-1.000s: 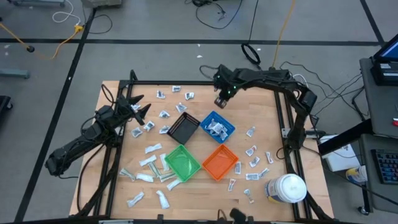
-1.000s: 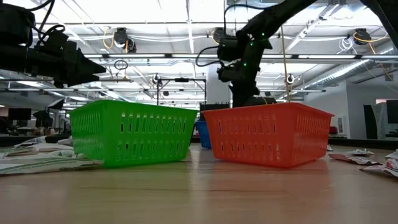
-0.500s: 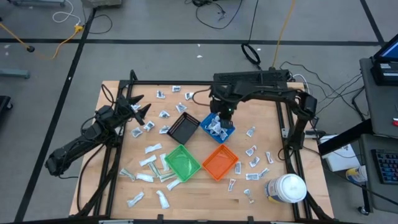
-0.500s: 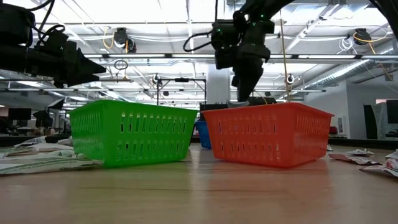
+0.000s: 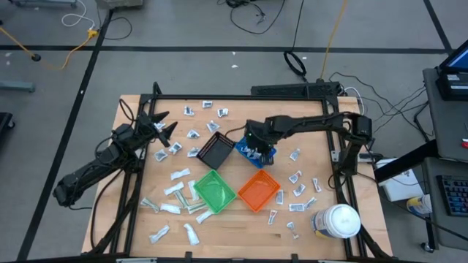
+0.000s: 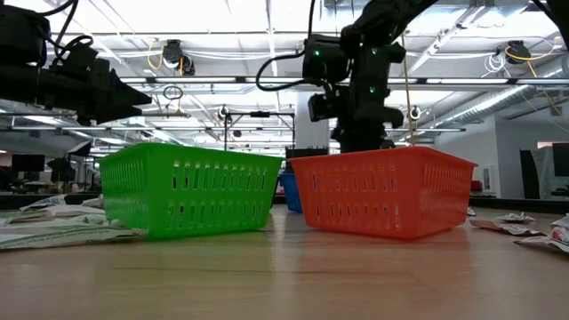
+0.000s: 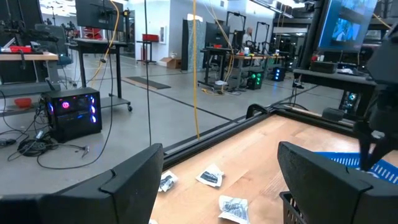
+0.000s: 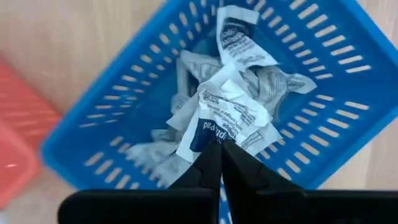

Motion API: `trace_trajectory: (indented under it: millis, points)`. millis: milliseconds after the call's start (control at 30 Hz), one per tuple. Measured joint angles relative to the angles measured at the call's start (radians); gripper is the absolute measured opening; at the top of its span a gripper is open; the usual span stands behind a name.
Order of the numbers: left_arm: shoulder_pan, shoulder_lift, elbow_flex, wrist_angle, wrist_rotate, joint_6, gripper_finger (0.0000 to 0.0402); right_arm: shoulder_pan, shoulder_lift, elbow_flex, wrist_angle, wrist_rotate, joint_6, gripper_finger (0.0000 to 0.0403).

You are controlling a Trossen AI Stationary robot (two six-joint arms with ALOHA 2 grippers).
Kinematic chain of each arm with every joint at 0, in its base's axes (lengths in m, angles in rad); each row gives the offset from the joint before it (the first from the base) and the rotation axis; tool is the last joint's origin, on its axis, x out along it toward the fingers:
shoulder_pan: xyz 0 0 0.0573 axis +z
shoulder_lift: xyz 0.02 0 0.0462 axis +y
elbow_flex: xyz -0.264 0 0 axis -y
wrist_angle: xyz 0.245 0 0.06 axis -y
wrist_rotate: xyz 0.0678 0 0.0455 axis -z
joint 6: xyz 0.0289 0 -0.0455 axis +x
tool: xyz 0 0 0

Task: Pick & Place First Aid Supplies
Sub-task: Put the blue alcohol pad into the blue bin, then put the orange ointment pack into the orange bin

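First aid supplies lie as small white packets scattered over the wooden table [image 5: 307, 139], for instance near the far edge [image 5: 207, 106] and at the near left [image 5: 175, 191]. More packets fill the blue bin [image 5: 268, 155]. My right gripper [image 5: 254, 146] hangs over that bin, pointing steeply down, shut on a white packet with blue print [image 8: 225, 111]. My left gripper [image 5: 162, 126] waits at the table's left side, level and open, with nothing between its fingers [image 7: 134, 180]. My right gripper pinches the white packet by one edge [image 8: 210, 137] between its two shut fingertips [image 8: 202, 167]. The fingers come from above, slanting down. The packet hangs crumpled just beyond the tips, over the other packets in the blue bin [image 8: 93, 143]; whether it rests on them I cannot tell.
A black bin [image 5: 216, 152], a green bin [image 5: 214, 191] and an orange bin [image 5: 258, 191] stand close around the blue one at mid-table. A large white jar [image 5: 338, 221] stands at the near right corner. Loose packets lie right of the bins [image 5: 296, 179].
My right gripper has swung from near the table's far edge toward the near side, sinking and rolling, and now hangs over the blue bin. It has stayed shut throughout.
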Motion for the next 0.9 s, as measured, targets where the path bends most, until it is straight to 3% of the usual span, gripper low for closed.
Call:
trace_trajectory:
  millis: [300,700,900]
  points:
    - [0.000,0.000,0.000,0.000,0.000,0.000,0.0324,0.001,0.000,-0.015,0.010,0.050,0.004,0.0030]
    - [0.000,0.000,0.000,-0.001,0.000,0.000,0.0324,0.001,-0.087,-0.015,-0.005,0.046,-0.002,0.0198]
    - [0.000,0.000,0.000,-0.001,0.000,0.000,0.0324,0.001,-0.137,-0.015,-0.070,0.046,-0.148,0.0230]
